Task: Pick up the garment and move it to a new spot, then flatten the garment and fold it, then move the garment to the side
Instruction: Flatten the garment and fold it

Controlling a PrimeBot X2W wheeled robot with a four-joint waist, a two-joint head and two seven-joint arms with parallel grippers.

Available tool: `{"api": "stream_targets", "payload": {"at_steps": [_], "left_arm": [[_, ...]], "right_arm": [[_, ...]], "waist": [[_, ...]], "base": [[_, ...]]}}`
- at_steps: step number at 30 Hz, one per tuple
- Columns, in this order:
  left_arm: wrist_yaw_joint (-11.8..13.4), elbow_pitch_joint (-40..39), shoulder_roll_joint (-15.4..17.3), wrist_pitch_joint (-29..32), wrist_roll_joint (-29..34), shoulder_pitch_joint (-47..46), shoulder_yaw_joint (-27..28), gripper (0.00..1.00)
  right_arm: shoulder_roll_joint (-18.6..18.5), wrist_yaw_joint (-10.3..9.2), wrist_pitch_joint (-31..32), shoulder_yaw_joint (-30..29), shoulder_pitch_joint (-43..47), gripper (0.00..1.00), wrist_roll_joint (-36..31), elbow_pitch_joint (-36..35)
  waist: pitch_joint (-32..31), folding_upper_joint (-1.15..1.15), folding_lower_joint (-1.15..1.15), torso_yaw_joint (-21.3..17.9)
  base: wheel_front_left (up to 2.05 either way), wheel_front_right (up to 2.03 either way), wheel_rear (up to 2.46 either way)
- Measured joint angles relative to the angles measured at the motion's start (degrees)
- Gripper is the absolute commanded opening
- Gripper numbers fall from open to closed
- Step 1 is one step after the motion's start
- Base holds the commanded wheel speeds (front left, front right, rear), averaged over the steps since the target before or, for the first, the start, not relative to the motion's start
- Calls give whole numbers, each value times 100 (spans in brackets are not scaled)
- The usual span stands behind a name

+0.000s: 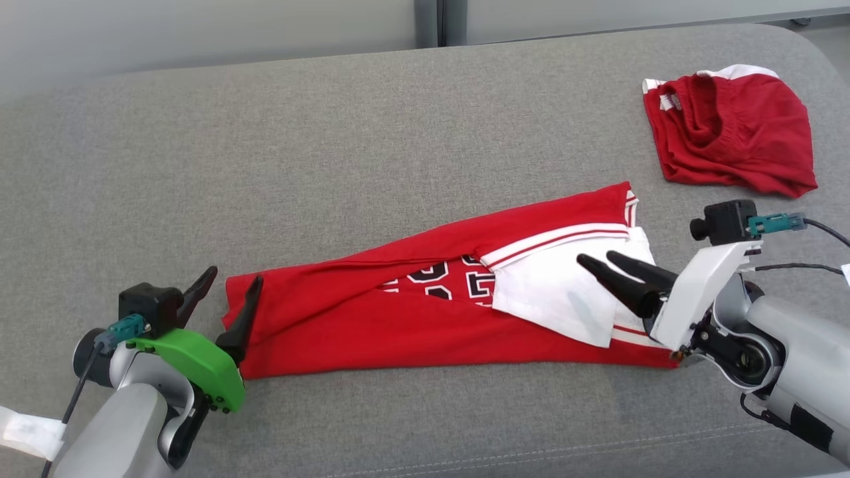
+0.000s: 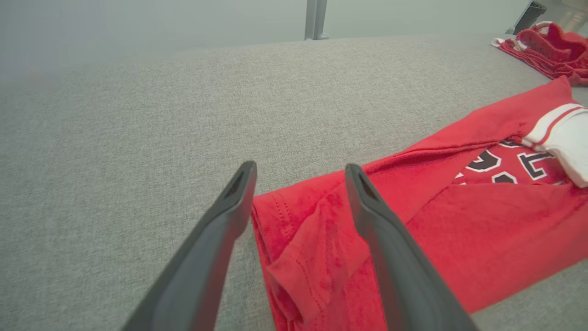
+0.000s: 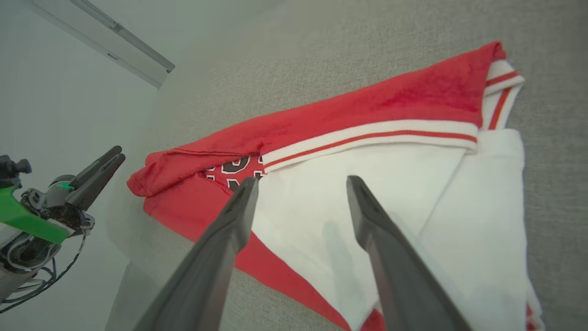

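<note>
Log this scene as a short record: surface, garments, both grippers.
surface: grey padded top
main garment: red jersey, folded into a long strip, black numerals partly showing
white sleeve: on top at the jersey's right end
other garment: red shorts, crumpled, far right, apart from the jersey
left gripper: fingers open at the jersey's left end
right gripper: fingers open over the white sleeve

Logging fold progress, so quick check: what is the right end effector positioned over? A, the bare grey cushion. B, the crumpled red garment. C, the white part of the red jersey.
C: the right end effector, jaws open, sits over the white part of the red jersey, apart from the crumpled red garment.
</note>
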Motion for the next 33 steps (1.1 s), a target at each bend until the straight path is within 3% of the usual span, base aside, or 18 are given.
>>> {"api": "stream_targets", "payload": {"at_steps": [5, 10, 14, 20, 24, 33], "left_arm": [[115, -212, -16, -44, 2, 1, 135, 100], [245, -495, -82, -51, -3, 3, 294, 100], [409, -571, -177, -51, -13, 24, 413, 100], [644, -668, -283, -51, -114, 285, 669, 100], [861, -877, -372, -52, -212, 476, 962, 100], [958, -1157, -432, -52, -162, 753, 1088, 100]], "right_arm": [[-23, 0, -591, -311, -24, 100, -90, -80], [-247, 0, -1302, -624, -58, 100, -400, 269], [-300, -36, -1343, -866, -27, 100, -422, 505], [-98, -379, -1339, -1355, 276, 100, -412, 715], [205, -523, -1316, -2186, 524, 100, -485, 760], [549, -549, -1308, -2516, 1176, 100, -947, 772]], "waist": [[-115, 0, 0, -4], [-204, 0, 0, -28], [-245, 0, 0, -46], [-304, 0, 0, -69], [-340, 0, 0, -104], [-416, 0, 0, -154]], "base": [[0, 0, 0], [0, 0, 0], [0, 0, 0], [0, 0, 0], [0, 0, 0], [0, 0, 0]]}}
